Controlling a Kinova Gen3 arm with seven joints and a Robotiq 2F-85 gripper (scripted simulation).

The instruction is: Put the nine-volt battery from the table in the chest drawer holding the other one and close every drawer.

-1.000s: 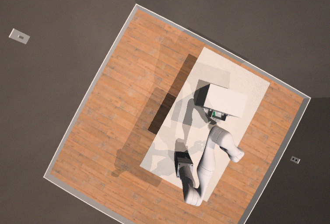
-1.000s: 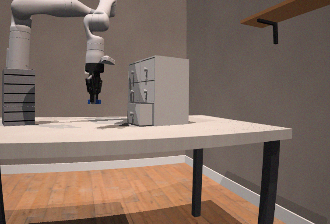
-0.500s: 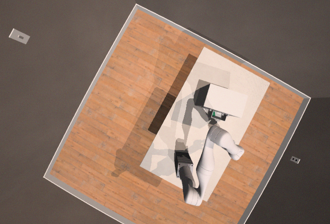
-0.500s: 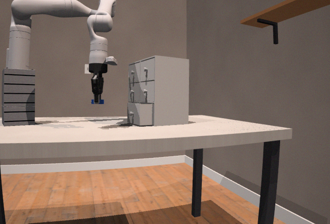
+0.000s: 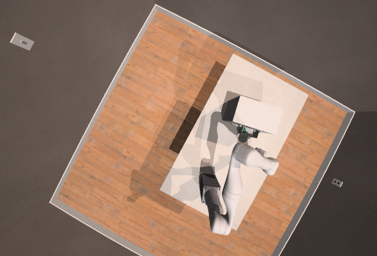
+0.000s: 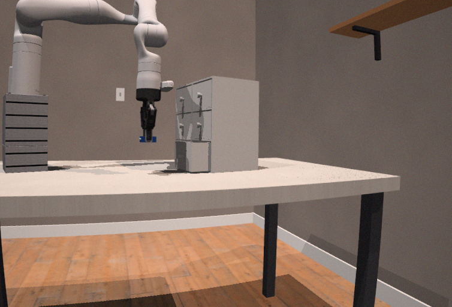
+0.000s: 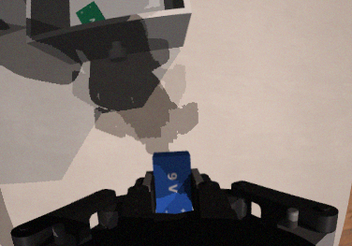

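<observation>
My gripper (image 6: 148, 137) (image 7: 172, 181) points down and is shut on the blue nine-volt battery (image 6: 154, 139) (image 7: 172, 166). It holds the battery above the table, in front of the chest (image 5: 258, 114) (image 6: 235, 124). The chest stands upright. Its bottom drawer (image 6: 199, 156) (image 7: 170, 37) is pulled out partway and looks level. A green battery (image 5: 243, 129) (image 7: 91, 13) lies inside it, near the front wall. This second battery shows in the visible part of the drawer; its rear is out of view. The blue battery is in front of this drawer, not over it.
Upper drawers with knobs (image 6: 199, 95) (image 6: 198, 125) look pushed in, above the open drawer. The robot's ribbed pedestal (image 6: 25, 134) stands on the table (image 6: 310, 183) at the far left. A wall shelf (image 6: 394, 9) is at the upper right.
</observation>
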